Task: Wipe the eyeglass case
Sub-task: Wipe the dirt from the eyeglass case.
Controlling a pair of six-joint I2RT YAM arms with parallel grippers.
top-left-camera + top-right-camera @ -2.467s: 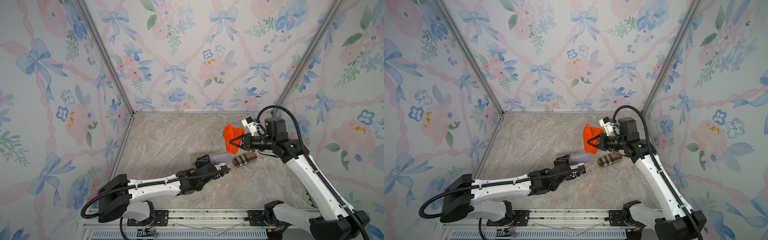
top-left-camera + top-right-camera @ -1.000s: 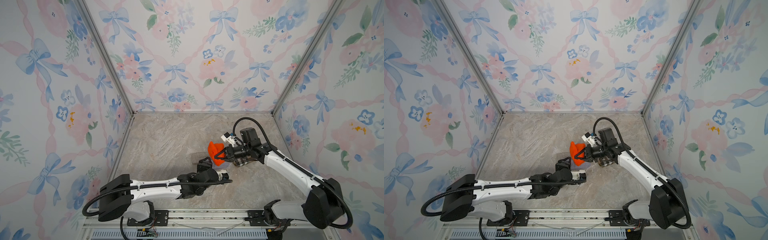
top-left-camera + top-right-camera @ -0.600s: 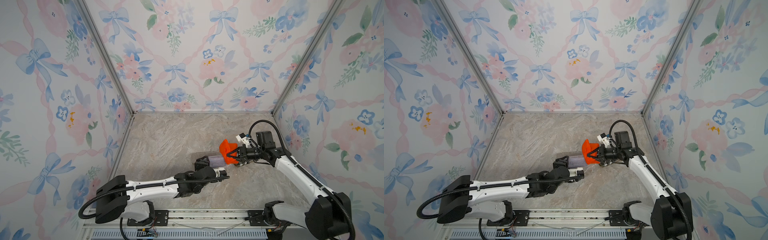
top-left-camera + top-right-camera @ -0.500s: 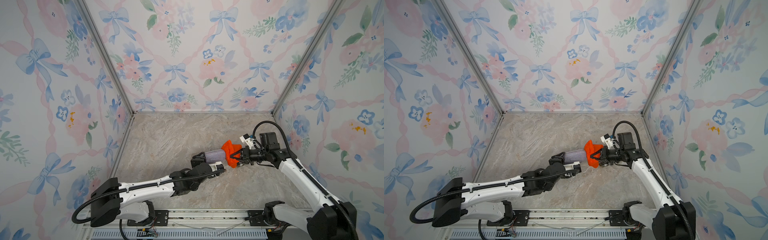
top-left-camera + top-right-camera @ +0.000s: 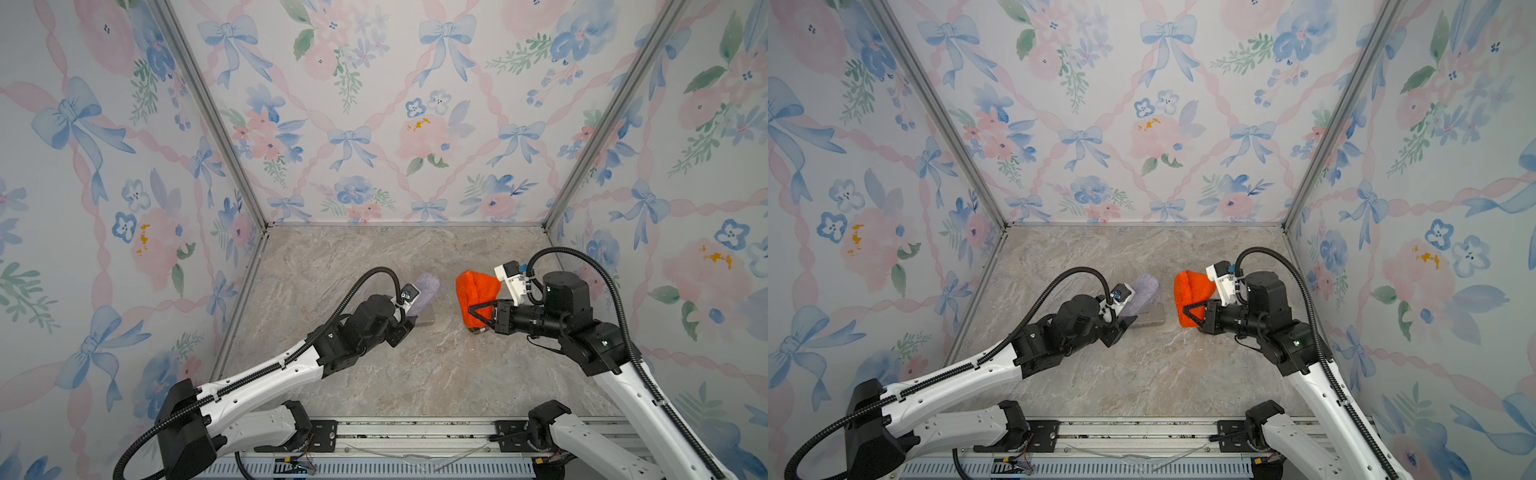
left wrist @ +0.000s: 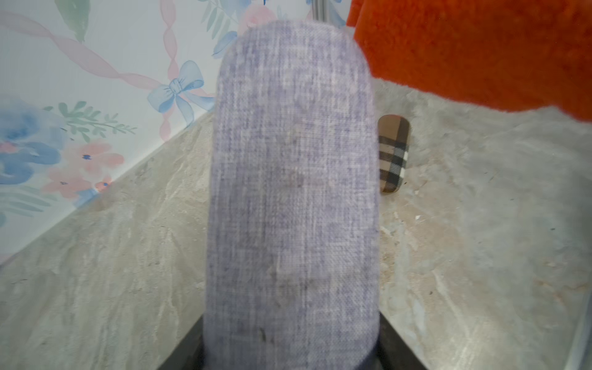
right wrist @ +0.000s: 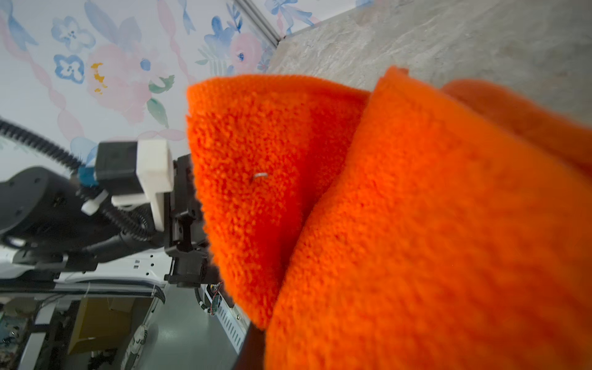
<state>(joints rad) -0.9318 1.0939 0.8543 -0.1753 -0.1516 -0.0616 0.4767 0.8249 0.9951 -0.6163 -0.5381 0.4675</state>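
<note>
The left gripper (image 5: 409,319) is clamped tight on one end of the lavender eyeglass case (image 5: 424,289), mid-frame in both top views. The case's free end angles toward the upper right, above the marble table (image 5: 353,257). Just right of it, across a narrow gap, the right gripper (image 5: 473,311) pinches a bunched orange cloth (image 5: 471,289). A plaid case (image 6: 393,153) lies on the table near the cloth.

We found a narrow gap between the lavender eyeglass case (image 5: 424,291) and the orange cloth (image 5: 473,297); a plaid case (image 6: 393,153) lay below the cloth.
</note>
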